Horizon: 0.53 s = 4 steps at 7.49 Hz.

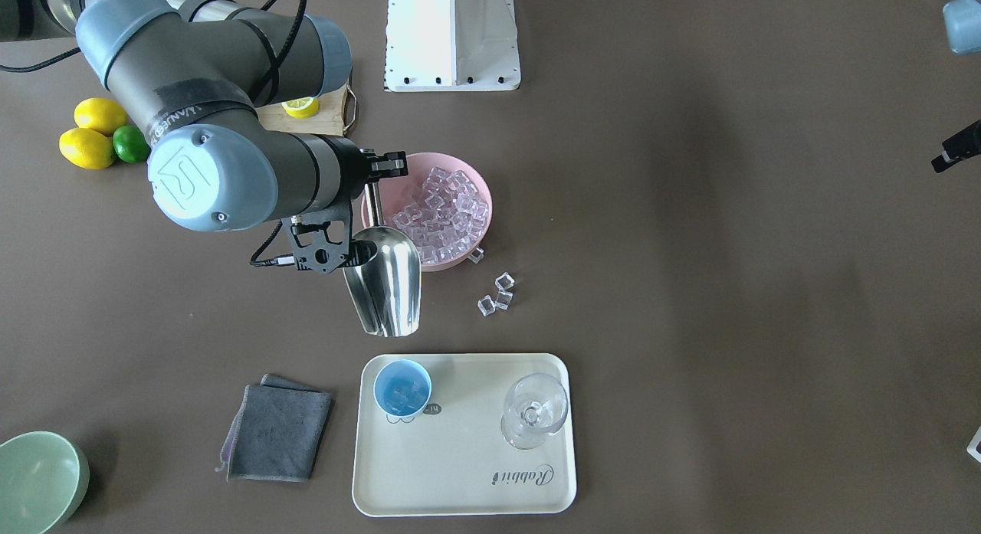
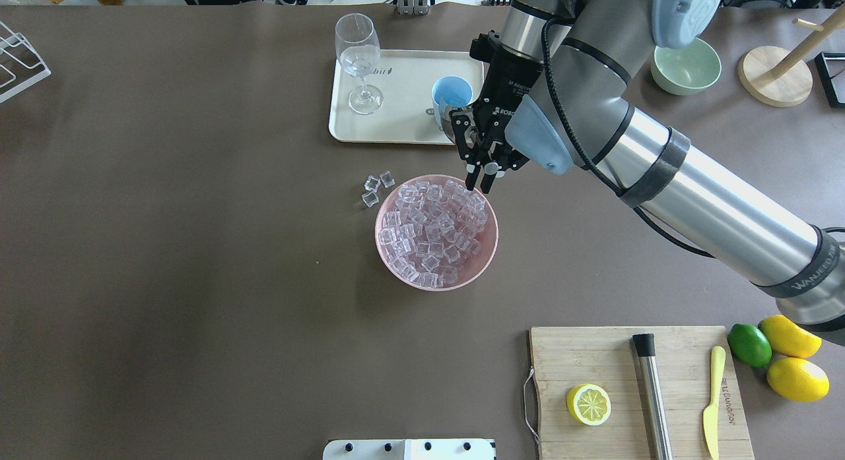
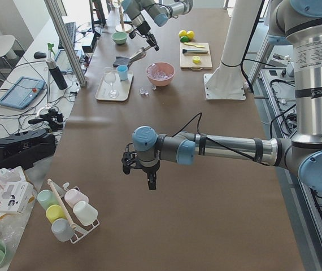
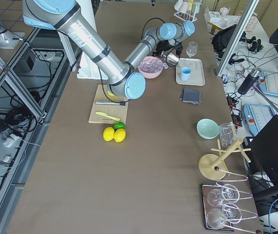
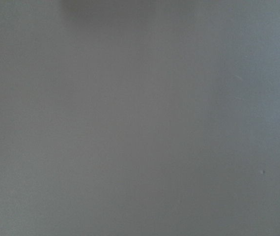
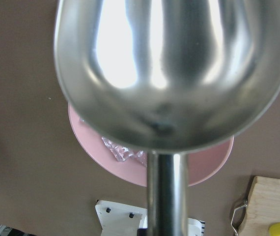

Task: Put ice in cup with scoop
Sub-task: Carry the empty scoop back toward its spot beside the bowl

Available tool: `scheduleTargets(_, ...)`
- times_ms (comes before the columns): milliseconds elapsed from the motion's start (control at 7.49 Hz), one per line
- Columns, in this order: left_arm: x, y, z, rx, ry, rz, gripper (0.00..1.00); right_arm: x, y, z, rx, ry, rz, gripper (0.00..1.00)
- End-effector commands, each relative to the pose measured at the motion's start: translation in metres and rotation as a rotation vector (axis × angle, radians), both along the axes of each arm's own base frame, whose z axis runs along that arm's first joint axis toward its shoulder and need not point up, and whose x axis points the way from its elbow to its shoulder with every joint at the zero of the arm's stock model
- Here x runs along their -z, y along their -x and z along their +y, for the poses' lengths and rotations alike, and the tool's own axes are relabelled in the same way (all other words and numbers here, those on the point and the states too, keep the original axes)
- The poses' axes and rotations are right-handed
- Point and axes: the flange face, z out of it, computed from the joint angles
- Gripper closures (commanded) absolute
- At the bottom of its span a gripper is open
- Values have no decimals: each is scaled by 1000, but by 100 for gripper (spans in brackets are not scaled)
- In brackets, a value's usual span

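Observation:
My right gripper is shut on the thin handle of the steel scoop. It holds the scoop above the table between the pink bowl and the tray, with the mouth tilted toward the tray. The trough shows empty in the right wrist view. The ice fills the pink bowl. The light-blue cup stands on the tray's corner with a few cubes inside. From overhead the gripper hides most of the scoop. My left gripper hangs far off over bare table; it is empty, but I cannot tell whether it is open or shut.
Three loose ice cubes lie on the table beside the bowl. A clear stemmed glass stands on the tray. A grey cloth and a green bowl lie nearby. A cutting board holds a lemon half, steel rod and knife.

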Motion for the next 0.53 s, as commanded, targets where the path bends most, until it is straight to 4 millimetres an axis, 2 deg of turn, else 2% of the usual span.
scheduleTargets(0, 18, 9, -5, 15, 19, -3, 2, -17, -51, 54, -55, -123, 55, 100)
scheduleTargets(267, 3, 27, 1, -47, -56, -4, 2, -38, -84, 88, -91, -223, 113, 100)
scheduleTargets(401, -9, 46, 5, -32, -61, -5, 2, -53, -93, 101, -96, -251, 141, 100)
